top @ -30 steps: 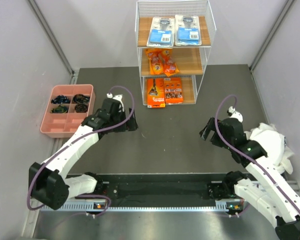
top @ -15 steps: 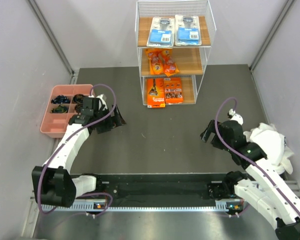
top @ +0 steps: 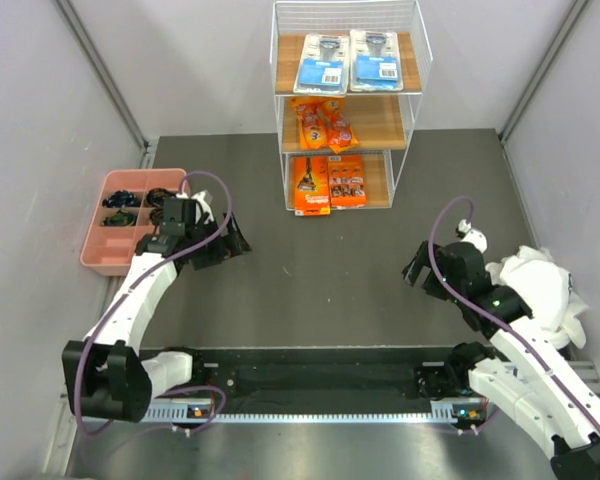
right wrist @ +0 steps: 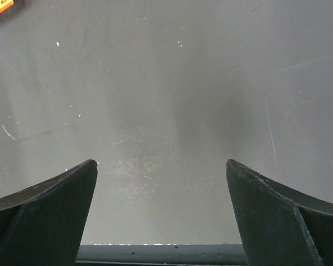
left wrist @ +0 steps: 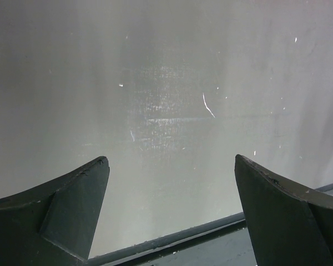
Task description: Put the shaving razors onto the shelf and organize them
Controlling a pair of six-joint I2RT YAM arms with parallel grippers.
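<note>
Your shelf (top: pixel 382 120) holds all six shaving razors (top: pixel 325 125) (two packs per board); your left gripper (left wrist: pixel 172 160), near the pink tray (top: pixel 92 262), gapes unladen; your right gripper (right wrist: pixel 161 163) likewise, over the dark table (top: pixel 330 275).

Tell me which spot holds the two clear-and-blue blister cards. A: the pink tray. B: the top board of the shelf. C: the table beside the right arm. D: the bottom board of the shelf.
B: the left blister card and the right blister card lie side by side on the top board of the shelf.
</note>
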